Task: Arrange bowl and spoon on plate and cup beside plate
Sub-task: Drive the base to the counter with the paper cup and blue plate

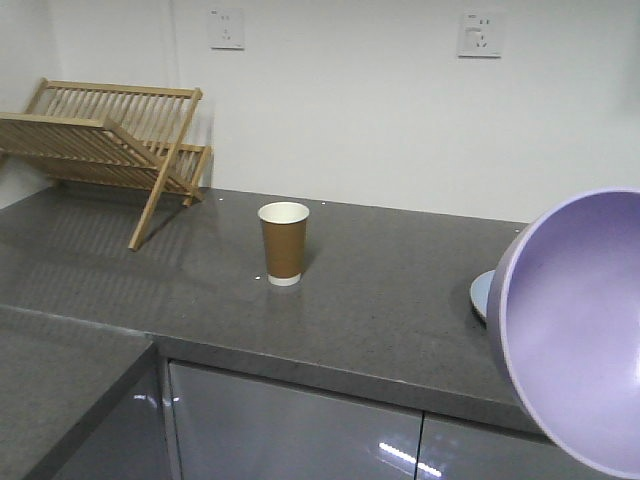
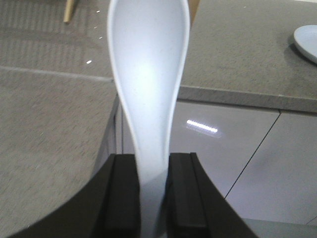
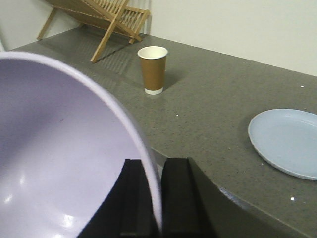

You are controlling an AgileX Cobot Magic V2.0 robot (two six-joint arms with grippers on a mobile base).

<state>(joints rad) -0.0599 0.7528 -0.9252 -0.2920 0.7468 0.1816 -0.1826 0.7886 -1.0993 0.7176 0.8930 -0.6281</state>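
Right claw (image 3: pixel 157 171): clamped on the rim of the bowl (image 3: pixel 59 148), one finger inside the wall and one outside. The bowl is held in the air, tilted on edge, in front of the counter (image 1: pixel 400 290). It is judged light and stiff. The surface is smooth, so a single-point rim pinch may let it swing. Bowl interior: nothing is seen in it.

Left claw (image 2: pixel 152 168): closed on the handle of the spoon (image 2: pixel 148 74), scoop pointing away from the wrist, held off the counter edge. The spoon is judged rigid, light and somewhat slick, and possibly brittle if ceramic. A grip low on the handle is considered adequate.

The plate (image 3: pixel 290 141) lies flat on the counter to the right, bare.

The cup (image 1: pixel 284 243) stands upright mid-counter, well apart from the plate. Its bottom is not visible and no contents are seen. Paper walls are judged light and easily crushed. A gentle hold across the mid-wall or a rim pinch is suggested.

A wooden rack (image 1: pixel 110 140) is noted at back left.
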